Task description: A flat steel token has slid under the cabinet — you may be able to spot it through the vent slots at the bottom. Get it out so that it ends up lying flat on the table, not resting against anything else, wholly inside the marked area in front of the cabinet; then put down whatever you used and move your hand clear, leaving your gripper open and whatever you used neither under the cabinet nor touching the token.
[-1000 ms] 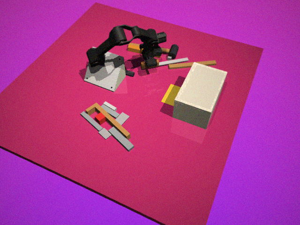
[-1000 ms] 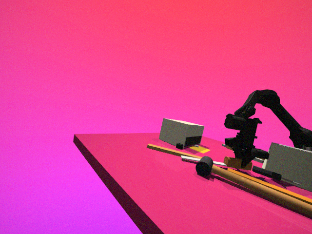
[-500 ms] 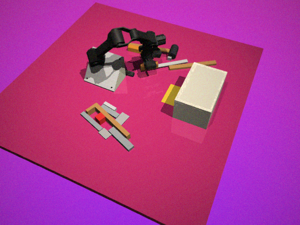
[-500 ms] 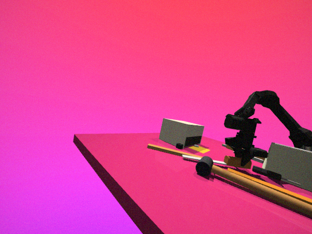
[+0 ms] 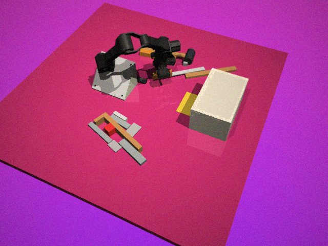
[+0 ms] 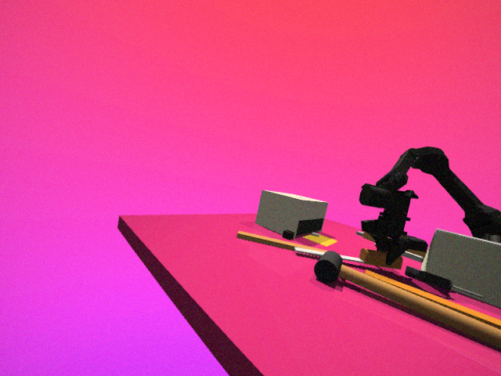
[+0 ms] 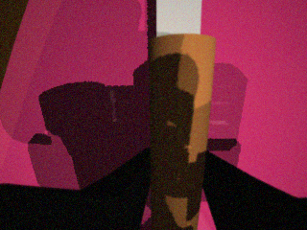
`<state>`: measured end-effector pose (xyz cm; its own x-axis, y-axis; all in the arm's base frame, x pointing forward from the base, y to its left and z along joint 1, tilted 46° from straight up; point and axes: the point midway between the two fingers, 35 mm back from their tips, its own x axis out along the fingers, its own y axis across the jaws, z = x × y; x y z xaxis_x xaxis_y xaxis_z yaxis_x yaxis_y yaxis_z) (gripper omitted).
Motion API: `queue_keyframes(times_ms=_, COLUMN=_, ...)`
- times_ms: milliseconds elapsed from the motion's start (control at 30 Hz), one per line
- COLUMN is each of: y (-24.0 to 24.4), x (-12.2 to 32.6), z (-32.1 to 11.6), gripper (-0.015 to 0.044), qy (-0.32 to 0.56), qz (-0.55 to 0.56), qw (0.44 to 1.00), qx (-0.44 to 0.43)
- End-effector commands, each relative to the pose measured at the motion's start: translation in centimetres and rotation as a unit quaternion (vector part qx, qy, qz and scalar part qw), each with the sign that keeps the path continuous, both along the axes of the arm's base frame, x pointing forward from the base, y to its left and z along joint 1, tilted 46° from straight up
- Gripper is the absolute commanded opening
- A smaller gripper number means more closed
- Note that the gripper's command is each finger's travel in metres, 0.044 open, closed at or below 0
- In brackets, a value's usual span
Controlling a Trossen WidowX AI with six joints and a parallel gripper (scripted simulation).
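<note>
The pale cabinet (image 5: pixel 221 94) (image 6: pixel 272 212) has a dark low opening above the yellow marked area (image 5: pixel 184 102) (image 6: pixel 328 241). A small grey sliver (image 6: pixel 315 233) shows at the opening's foot in the exterior view; whether it is the token I cannot tell. My gripper (image 5: pixel 161 75) (image 6: pixel 389 258) (image 7: pixel 175 154) is shut on the orange-brown handle (image 6: pixel 370 257) (image 7: pixel 203 81) of a tool with a long, flat, pale blade (image 5: pixel 189 70) (image 6: pixel 351 258) (image 7: pixel 178 16). I hold it low over the table. The blade points toward the cabinet side. Its far end is out of the wrist view.
A wooden stick (image 5: pixel 228 68) (image 6: pixel 263 239) lies beyond the blade, behind the cabinet. A black-headed mallet (image 5: pixel 189 56) (image 6: pixel 328 267) and a black-handled tool (image 5: pixel 142 80) (image 6: pixel 428 276) lie near the arm. A red cube (image 5: pixel 109 129) sits among a wooden L-shape (image 5: pixel 127 135) and grey bars (image 5: pixel 132 152).
</note>
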<state>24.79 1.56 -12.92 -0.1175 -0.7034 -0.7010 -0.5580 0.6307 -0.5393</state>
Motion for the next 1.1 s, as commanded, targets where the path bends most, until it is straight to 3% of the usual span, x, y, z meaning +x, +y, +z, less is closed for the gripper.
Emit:
queue_keyframes(times_ms=0, y=-0.1, x=0.5, z=0.7, gripper=0.0000, qy=-0.010, qz=0.005, qw=1.000, qx=0.002)
queue_keyframes(times_ms=1067, y=-2.8, x=0.7, z=3.3, gripper=0.0000, qy=-0.009, qz=0.005, qw=1.000, qx=0.001)
